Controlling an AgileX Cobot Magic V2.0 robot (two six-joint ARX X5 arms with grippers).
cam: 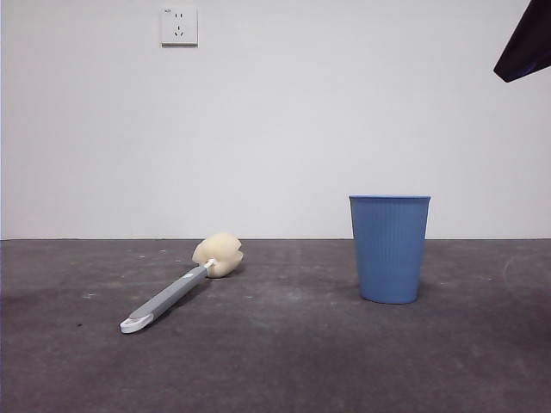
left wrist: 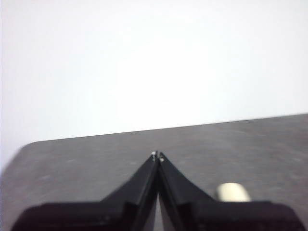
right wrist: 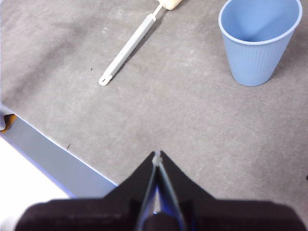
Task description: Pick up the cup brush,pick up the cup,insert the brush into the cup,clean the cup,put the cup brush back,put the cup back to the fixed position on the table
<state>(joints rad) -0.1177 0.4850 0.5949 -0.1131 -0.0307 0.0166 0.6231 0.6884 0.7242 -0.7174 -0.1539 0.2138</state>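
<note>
A white wall socket (cam: 179,25) sits high on the plain white wall (cam: 284,129) that rises behind the scene, left of centre.

grey table (cam: 284,361), cup brush (cam: 176,292), cup (cam: 389,249)

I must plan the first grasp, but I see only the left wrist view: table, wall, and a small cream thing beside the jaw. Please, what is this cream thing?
Observer: It is the sponge head of the cup brush, which lies flat on the table, white handle tip toward the front camera.
Operator: Is the cup near it?
Observer: The cup stands upright, apart from the brush, with bare table between them.
Operator: Is something inside the cup?
Observer: No, the right wrist view looks into it and it is empty.
Operator: And the right gripper?
Observer: The right gripper is shut, above the table's near edge, short of both things. Your left gripper is shut too.
</note>
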